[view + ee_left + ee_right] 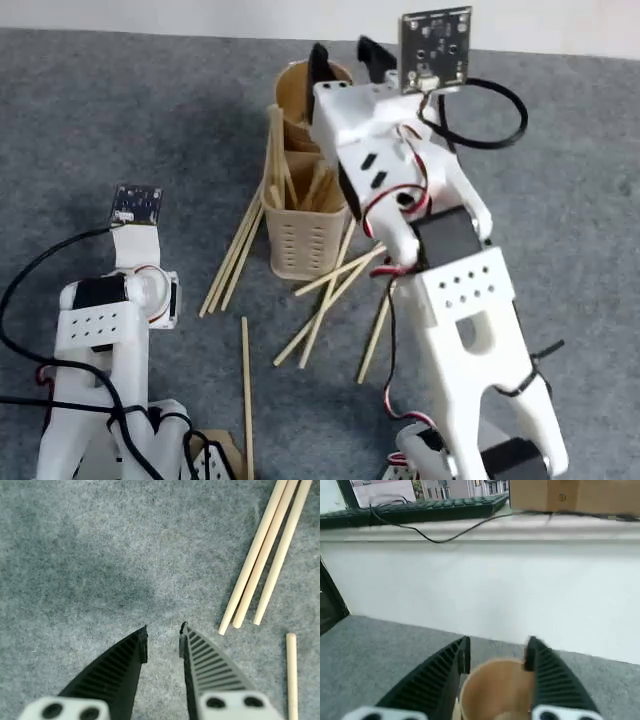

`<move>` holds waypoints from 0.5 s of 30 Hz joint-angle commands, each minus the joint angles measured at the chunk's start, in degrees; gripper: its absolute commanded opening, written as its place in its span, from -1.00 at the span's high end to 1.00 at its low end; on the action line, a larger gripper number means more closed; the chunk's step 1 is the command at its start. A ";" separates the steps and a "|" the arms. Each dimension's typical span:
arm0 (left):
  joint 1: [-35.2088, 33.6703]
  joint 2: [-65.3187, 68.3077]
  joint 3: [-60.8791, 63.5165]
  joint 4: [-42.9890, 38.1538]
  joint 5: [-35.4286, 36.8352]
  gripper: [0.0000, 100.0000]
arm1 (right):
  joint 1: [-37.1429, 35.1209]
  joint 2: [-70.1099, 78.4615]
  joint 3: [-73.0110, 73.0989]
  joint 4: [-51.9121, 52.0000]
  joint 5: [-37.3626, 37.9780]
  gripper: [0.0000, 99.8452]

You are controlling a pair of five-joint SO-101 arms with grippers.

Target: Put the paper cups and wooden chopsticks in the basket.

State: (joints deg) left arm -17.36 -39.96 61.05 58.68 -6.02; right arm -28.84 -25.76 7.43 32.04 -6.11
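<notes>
Poised with right claw (496, 650) wide, empty, over paper cup (497, 690) at basket (300, 245); left claw (164, 635) parted, empty, beside chopsticks (260, 560), likely for pickup.

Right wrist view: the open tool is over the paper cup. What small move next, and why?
Probably lower the right tool a little and close on the paper cup: it is open, straddling the rim from above, and the cup seems to stand behind the basket, not in it.
</notes>
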 commanded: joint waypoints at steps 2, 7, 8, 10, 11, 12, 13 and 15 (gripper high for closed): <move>0.48 -1.10 -0.31 -0.62 0.35 0.72 | -0.04 -4.79 -2.59 12.18 3.96 0.58; 0.31 -1.19 -0.31 -0.62 0.35 0.72 | 9.27 -6.37 -6.64 36.18 5.71 0.58; 0.31 -1.19 -0.31 -0.62 0.35 0.72 | 11.30 -6.46 -6.73 39.08 5.71 0.58; 0.31 -1.19 -0.31 -0.62 0.35 0.72 | 14.37 -5.76 -4.35 43.47 5.80 0.58; 0.22 -1.27 -0.48 -0.62 0.35 0.72 | 15.43 -5.41 -1.98 44.26 6.15 0.58; 0.22 -1.27 -0.66 -0.62 0.35 0.72 | 16.31 -5.32 0.92 44.53 7.03 0.58; 0.22 -1.27 -0.75 -0.70 0.35 0.72 | 17.01 -5.14 3.91 44.62 7.56 0.58; 0.22 -1.27 -2.51 -0.26 0.35 0.73 | 18.15 -5.23 11.30 44.35 7.74 0.58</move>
State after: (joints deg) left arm -17.36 -39.96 61.05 58.68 -6.02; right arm -13.19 -30.42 11.65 75.74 0.84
